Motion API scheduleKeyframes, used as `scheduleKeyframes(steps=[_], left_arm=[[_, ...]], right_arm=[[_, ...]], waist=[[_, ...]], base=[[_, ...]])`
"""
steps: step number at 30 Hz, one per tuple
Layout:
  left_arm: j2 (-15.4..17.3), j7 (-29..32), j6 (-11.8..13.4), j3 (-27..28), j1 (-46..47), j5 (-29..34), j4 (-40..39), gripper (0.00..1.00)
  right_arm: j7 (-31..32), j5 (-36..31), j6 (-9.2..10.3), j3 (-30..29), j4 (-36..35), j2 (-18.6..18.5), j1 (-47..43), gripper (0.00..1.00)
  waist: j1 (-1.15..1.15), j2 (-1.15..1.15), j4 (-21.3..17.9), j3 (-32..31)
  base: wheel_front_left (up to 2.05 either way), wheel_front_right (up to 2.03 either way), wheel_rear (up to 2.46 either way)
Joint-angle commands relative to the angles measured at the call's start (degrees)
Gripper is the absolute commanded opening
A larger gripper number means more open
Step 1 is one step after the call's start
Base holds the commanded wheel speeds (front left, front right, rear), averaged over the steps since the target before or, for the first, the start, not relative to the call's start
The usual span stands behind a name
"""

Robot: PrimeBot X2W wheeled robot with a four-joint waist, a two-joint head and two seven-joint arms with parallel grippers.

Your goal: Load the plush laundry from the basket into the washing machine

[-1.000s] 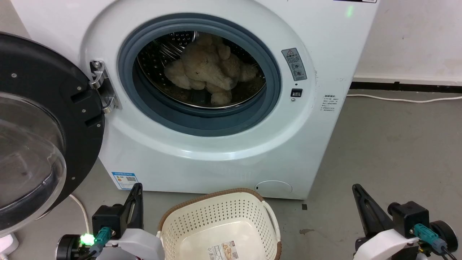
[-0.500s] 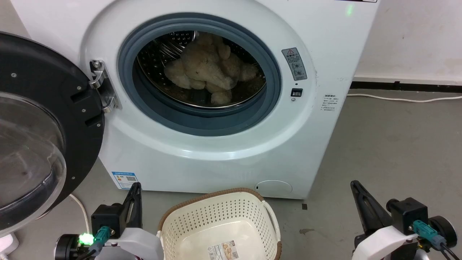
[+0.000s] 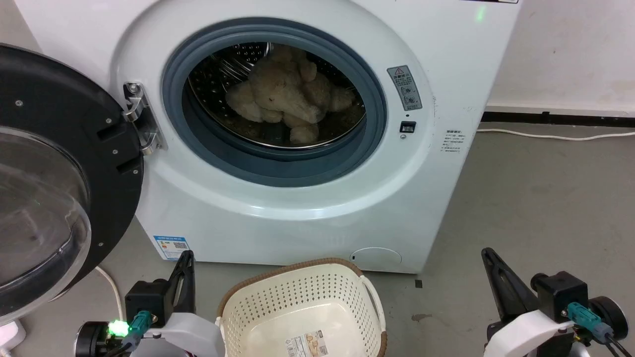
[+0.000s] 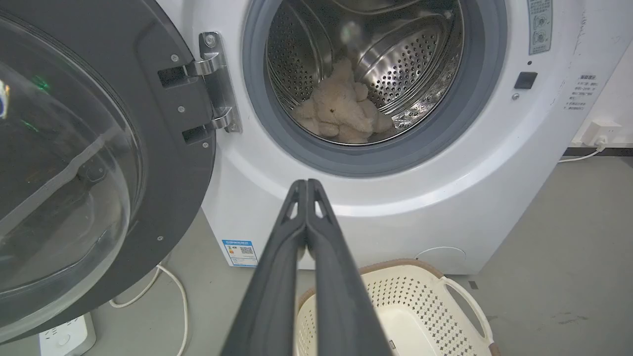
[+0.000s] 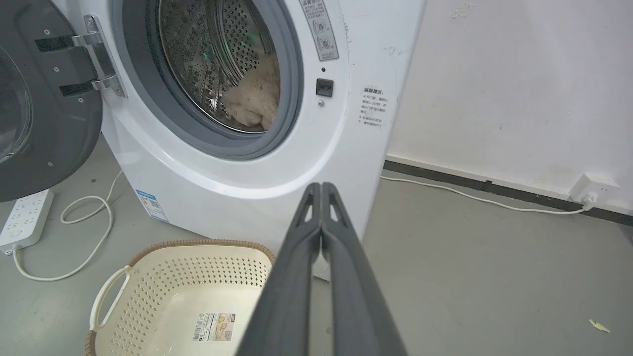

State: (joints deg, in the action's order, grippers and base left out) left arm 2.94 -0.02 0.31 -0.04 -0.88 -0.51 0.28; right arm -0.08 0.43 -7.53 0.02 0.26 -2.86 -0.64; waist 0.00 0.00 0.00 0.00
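- The plush laundry [image 3: 285, 96] lies inside the washing machine [image 3: 307, 218], heaped low in the drum [image 4: 395, 64] behind the round opening; one furry limb reaches toward the drum's front lip but, as far as I can see, stops short of the grey ring.
- The basket [image 3: 292, 267] stands on the floor below the opening, just in front of the machine; its label sticker shows on the bare bottom.
- The left gripper [image 4: 306, 185] hangs below the opening and to its left, fingers pressed together with nothing between them; the right gripper [image 5: 322, 188] sits below and well to the right of the opening, likewise closed on nothing.
- From both grippers the toy lies up and ahead, past the opening; the heap spreads more across the opening than into it, though I can't pick out a clear long axis.
- I'd judge the loading done; what may be left is the door [image 3: 59, 163], swung wide to the left of the opening, and the left arm is nearer to it.
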Motion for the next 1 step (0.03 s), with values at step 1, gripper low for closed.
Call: scheduleKeyframes(steps=[1], left_arm=[[-0.06,0.02,-0.31,0.04,0.88,0.51,-0.28,0.00]], right_arm=[[0.08,-0.43,0.04,-0.02,-0.26,-0.01,0.64,0.00]], waist=[[0.00,0.00,0.00,0.00]], base=[[0.00,0.00,0.00]])
